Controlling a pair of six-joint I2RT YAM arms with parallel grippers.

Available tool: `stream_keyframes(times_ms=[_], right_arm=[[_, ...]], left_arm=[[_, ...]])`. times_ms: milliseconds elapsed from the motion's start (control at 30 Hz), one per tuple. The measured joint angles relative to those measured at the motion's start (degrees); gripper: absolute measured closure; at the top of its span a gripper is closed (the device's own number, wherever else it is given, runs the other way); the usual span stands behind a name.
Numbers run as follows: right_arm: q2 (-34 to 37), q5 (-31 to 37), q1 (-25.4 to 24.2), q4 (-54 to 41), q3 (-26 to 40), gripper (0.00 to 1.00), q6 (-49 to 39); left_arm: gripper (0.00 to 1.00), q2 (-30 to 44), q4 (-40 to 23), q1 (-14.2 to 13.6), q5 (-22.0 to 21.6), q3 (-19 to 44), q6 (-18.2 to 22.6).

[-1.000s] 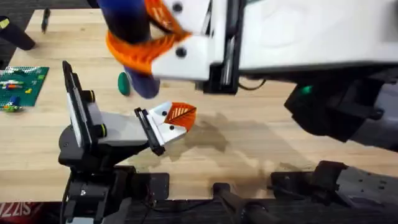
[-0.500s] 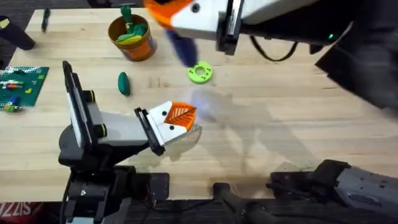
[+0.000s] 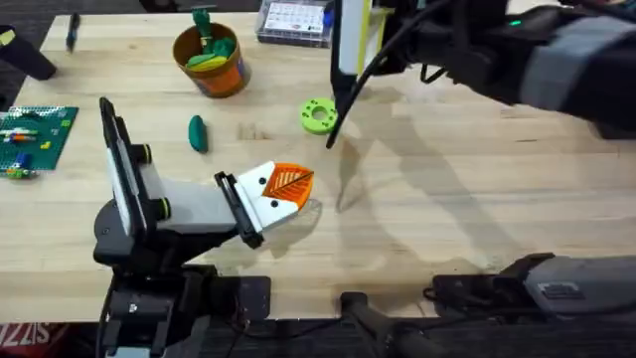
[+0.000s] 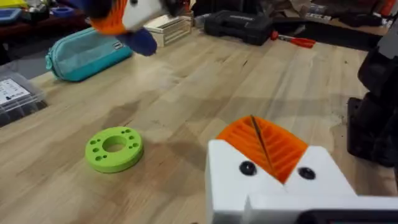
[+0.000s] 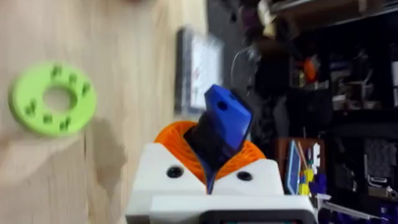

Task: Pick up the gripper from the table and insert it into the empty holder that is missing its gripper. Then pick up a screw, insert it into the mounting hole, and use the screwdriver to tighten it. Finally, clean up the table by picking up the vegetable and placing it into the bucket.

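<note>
Right gripper is clamping its orange pads around the blue screwdriver, butt end sticking up between them. Against a second ago the right arm is pulling away: it was hanging large over the left-centre of the bench, covering the bucket, and now it is sitting up by the far edge, right of the middle, taking the screwdriver along.

Green disc is lying just in front of it, flat and uncovered now. Clear parts box is sitting at the far edge beside the arm.

Left gripper is resting near the bench middle, unmoved across all three overhead shots, orange tips pressed together with nothing between them. Both of its white blocks are carrying orange tips in the left wrist view.

Judgement: the tightening looks finished and the tool is being carried off, so cleanup is next.

Vegetable is lying untouched on the left half, between the left arm and the orange bucket, which is standing near the far-left corner with yellow-green pieces inside. Neither gripper is near the vegetable.
</note>
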Motion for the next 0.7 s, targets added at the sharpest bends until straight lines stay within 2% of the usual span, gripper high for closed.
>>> stream_keyframes(times_ms=[267, 433, 700], right_arm=[[11.1, 1.6, -3.9, 0.2, 0.0, 0.994, -10.6], [16.7, 1.7, -5.7, 0.5, 0.0, 0.994, -13.0], [21.5, 2.7, -8.8, 1.5, 1.0, 0.994, -15.3]], left_arm=[[0.982, 0.0, 0.0, 0.0, 0.0, 0.0, 0.0], [0.982, 0.0, 0.0, 0.0, 0.0, 0.0, 0.0], [0.982, 0.0, 0.0, 0.0, 0.0, 0.0, 0.0]])
